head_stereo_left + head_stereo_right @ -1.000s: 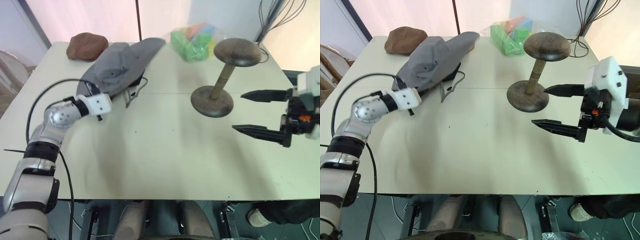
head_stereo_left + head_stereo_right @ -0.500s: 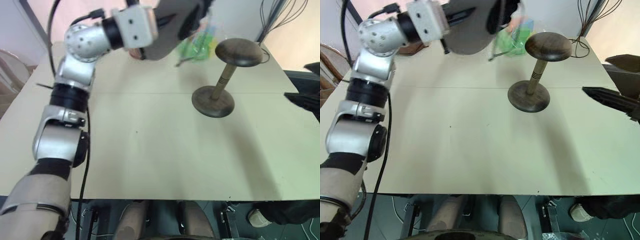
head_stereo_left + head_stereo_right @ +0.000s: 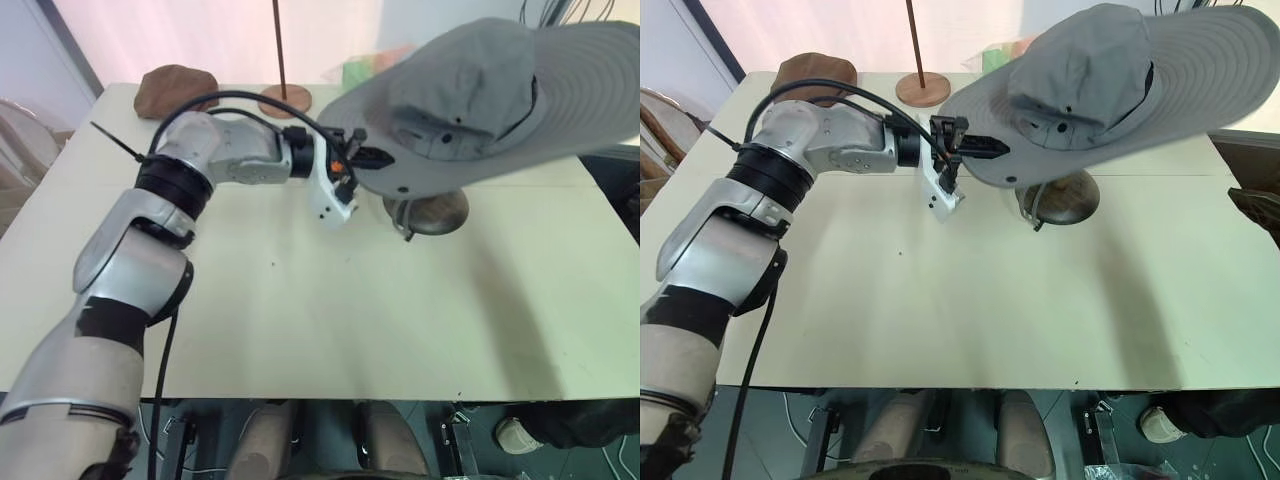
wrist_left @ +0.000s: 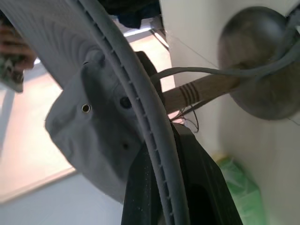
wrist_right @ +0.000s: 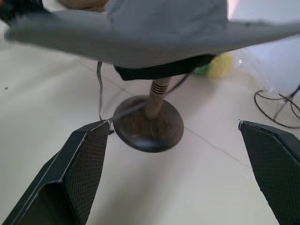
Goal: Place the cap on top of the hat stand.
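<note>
While the left gripper point(image 3: 985, 148) is pinching the cap's point(image 3: 1110, 90) brim, the cap is hanging over the hat stand point(image 5: 149, 123). The right gripper point(image 5: 173, 164) is standing wide apart, gripping nothing, high off to the right of the stand.

Cap over the stand, right of the table's middle
The cap point(image 3: 1110, 90) hangs above the hat stand point(image 3: 1058, 198); a flat cap point(image 3: 816, 72) lies far left.

hat stand point(image 3: 432, 212) top behind cap point(image 3: 480, 100)
</note>
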Robot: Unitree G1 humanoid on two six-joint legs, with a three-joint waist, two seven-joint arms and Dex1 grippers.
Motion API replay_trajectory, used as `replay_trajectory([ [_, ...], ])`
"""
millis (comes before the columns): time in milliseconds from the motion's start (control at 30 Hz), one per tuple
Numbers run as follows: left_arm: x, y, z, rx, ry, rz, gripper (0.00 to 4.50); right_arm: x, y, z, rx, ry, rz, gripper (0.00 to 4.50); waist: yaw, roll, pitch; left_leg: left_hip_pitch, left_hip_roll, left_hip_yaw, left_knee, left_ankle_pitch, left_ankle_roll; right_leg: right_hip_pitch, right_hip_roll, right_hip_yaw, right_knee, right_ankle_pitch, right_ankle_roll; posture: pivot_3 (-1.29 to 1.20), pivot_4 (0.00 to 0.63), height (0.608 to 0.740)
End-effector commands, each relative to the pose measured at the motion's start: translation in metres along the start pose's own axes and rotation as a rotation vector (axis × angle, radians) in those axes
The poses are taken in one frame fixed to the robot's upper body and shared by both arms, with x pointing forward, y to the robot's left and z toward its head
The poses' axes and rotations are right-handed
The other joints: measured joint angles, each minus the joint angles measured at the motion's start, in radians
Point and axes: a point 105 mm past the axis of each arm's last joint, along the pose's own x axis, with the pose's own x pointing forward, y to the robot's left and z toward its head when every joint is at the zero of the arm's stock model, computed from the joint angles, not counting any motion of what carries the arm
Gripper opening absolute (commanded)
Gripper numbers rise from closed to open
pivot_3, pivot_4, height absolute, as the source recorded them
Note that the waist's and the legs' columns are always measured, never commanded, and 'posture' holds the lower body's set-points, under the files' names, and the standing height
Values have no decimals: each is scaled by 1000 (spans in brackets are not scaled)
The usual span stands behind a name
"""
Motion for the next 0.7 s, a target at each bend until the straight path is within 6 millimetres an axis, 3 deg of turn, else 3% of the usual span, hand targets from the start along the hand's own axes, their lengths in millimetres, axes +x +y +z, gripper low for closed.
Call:
replay_trajectory([
  [33,1,21,-18,177,41,63,29,-8,2,4,-21,-23,-34,4500,1,-1,1,0,0,0,0,0,0,0,0,0,0,0,0,0,150,735],
  [333,7,57,-36,225,89,186,29,-9,9,-8,10,-4,-37,4500,1,-3,2,-1,0,0,0,0,0,0,-1,-1,0,0,1,0,150,735],
  [467,12,41,-22,189,25,158,29,-10,11,-6,9,-9,-41,4500,1,-3,2,-1,0,0,0,0,0,0,-1,-1,0,0,1,0,150,735],
  [700,9,-21,17,26,-86,56,29,-14,9,1,-9,-7,-48,4500,0,-3,2,0,0,0,0,0,0,0,-1,-1,0,0,1,0,150,735],
])
